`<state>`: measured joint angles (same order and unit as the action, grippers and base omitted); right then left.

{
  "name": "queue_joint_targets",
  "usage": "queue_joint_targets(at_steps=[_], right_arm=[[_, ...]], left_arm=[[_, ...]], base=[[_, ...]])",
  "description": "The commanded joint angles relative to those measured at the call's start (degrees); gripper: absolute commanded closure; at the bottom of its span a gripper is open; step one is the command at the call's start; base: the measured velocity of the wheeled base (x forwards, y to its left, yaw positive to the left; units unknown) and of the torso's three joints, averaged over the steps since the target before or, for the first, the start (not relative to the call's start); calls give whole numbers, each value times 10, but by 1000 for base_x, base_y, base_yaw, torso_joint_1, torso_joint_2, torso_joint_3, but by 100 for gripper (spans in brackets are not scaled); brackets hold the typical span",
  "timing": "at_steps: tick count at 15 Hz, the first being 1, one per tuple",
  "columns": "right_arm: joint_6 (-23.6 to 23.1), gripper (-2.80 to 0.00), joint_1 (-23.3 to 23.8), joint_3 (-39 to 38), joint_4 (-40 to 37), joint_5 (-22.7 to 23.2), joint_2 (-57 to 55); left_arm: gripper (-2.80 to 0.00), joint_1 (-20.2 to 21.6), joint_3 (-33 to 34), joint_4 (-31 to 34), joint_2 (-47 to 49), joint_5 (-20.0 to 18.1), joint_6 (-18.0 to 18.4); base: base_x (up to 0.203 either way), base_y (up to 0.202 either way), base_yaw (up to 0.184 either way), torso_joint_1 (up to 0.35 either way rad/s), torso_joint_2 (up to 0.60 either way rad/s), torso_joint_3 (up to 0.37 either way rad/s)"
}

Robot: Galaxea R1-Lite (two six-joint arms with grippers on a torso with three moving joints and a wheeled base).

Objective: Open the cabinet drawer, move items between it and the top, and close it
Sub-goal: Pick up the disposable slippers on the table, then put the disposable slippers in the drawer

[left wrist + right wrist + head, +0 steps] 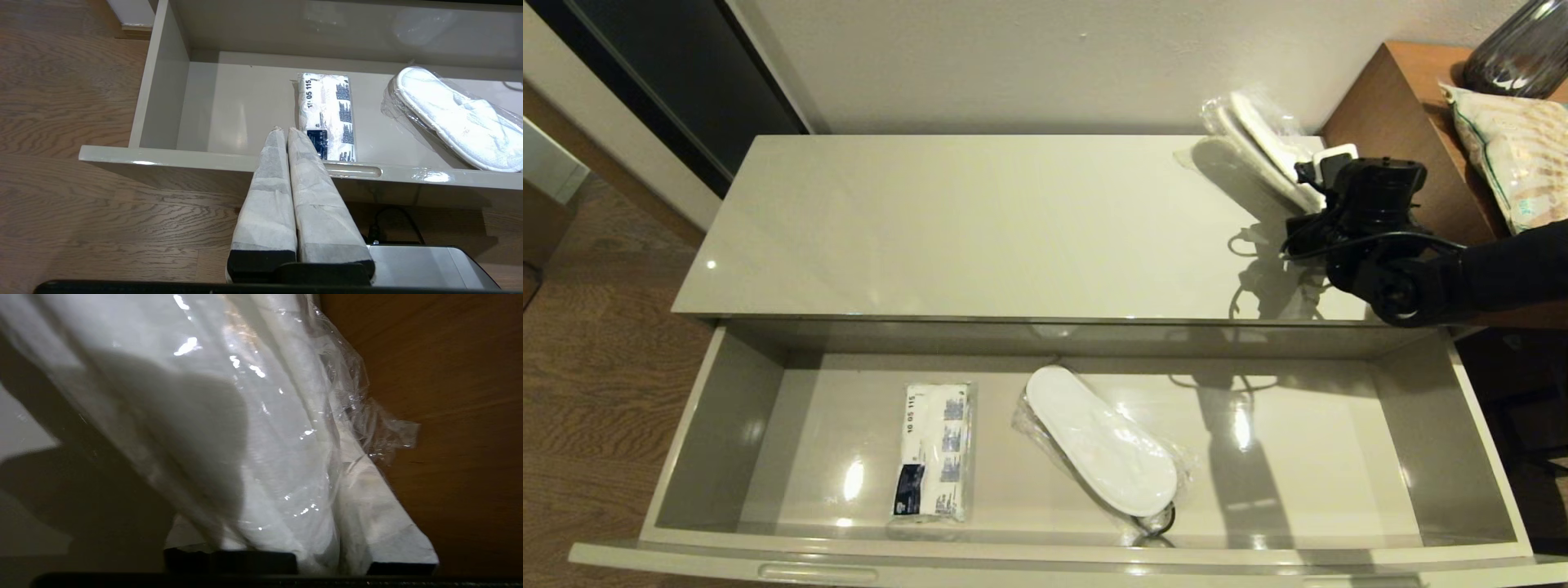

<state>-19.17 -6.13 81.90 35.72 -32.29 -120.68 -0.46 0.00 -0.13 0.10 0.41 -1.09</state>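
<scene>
The cabinet drawer [686, 408] stands pulled fully out under the glossy top [980, 229]. One bagged pair of white slippers [1103, 445] lies flat on the drawer floor, right of centre. A second bagged pair [1262, 135] is tilted up at the far right back corner of the top, and my right gripper [1319, 175] is shut on its near end. In the right wrist view the plastic-wrapped slippers [253, 437] fill the space beside one taped finger [380, 522]; the other finger is hidden behind the bag. My left gripper [284, 130] is shut and empty, low in front of the drawer front [184, 155].
A white packet with blue print [934, 449] lies in the drawer left of the slippers, and a small black ring [1158, 523] sits by the front wall. A brown wooden side table [1405, 98] with a cushion [1515, 155] stands against the cabinet's right end.
</scene>
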Motion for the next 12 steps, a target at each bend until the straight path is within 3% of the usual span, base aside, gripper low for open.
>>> queue_joint_targets(at_steps=[1,7,12], right_arm=[[-1,0,-9,-25,-5,0,74],[5,0,-46,-154,-127,5,262],[20,0,-100,-269,-284,7,421]], left_arm=[[0,0,0,0,0,0,-1],[0,0,0,0,0,0,-1],[0,0,0,0,0,0,-1]], base=[[0,0,0,0,0,0],[0,0,0,0,0,0],[0,0,0,0,0,0]])
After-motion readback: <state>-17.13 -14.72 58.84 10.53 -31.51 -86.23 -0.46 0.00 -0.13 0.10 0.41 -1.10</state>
